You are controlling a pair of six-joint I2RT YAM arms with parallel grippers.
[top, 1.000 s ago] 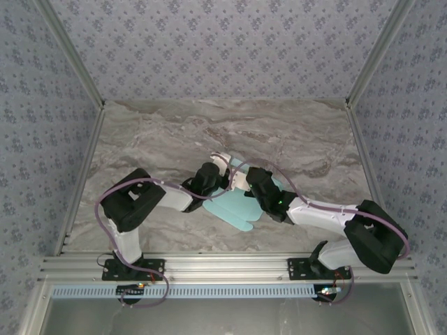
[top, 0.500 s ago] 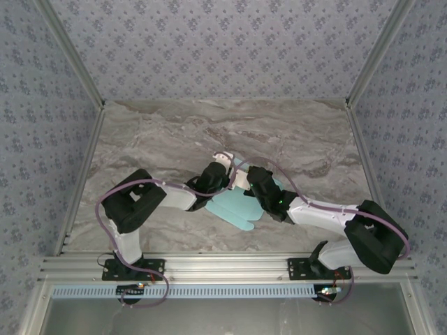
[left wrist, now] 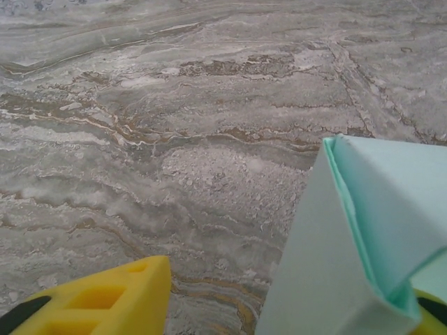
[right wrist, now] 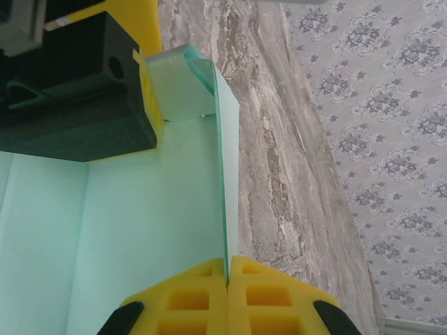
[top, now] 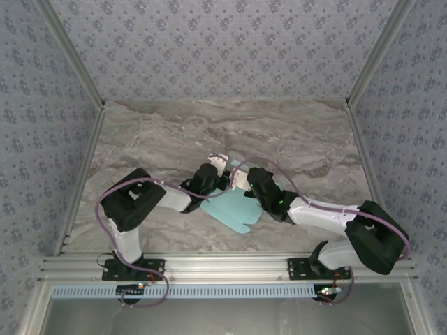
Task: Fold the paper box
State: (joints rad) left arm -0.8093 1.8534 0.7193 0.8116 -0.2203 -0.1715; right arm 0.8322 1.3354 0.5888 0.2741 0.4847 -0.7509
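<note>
The paper box (top: 234, 209) lies on the marble table (top: 160, 139), one wall pinched upright by the right gripper (right wrist: 228, 272), while a flap leaning on the left gripper's (top: 218, 174) seemingly spread fingers could spring flat or crumple.

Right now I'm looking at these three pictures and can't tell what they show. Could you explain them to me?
These are two robot arms bolted at the near edge of a marble-patterned table. The wide picture comes from a camera fixed above and behind them. The other two come from small cameras on the wrists, so the yellow shapes at the bottom are each arm's own fingers. On the table lies a pale blue card sheet, the paper box, partly folded. The right gripper pinches one upright wall of it between shut fingers. The left gripper is open, with a raised flap standing between its fingers.
</note>
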